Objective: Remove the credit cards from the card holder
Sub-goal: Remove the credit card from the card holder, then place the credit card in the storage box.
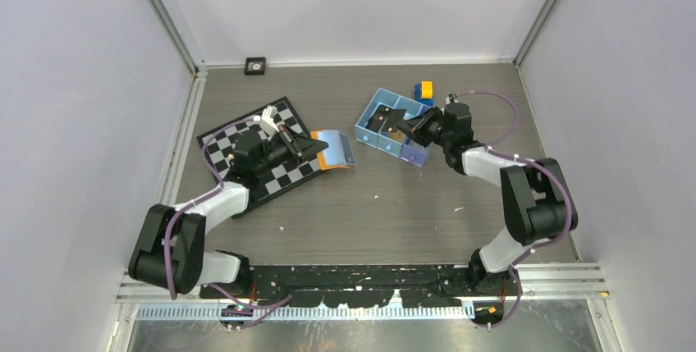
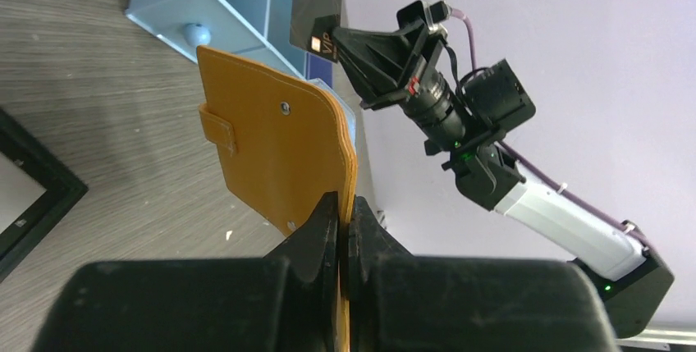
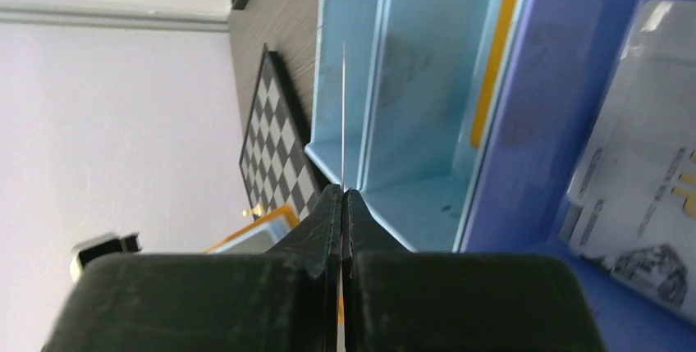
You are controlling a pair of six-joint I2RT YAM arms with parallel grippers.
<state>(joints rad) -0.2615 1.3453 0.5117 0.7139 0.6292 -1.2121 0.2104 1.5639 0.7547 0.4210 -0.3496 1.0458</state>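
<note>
Card holder [image 1: 335, 150], orange and partly open, is held on edge between the chequered board [image 1: 217, 145] and the blue tray [image 1: 359, 133], with one edge pinched in the left tool [image 2: 343, 222]. The right tool [image 3: 342, 198] is pressed together on a dark card [image 2: 316, 9] over the tray's light-blue compartment, while another card [image 3: 648, 196] lies in the darker one. The drop looks to be the step in hand: sink the card inside the walls before letting go, so it cannot catch a divider and tip onto the bench [image 1: 394, 204].
</note>
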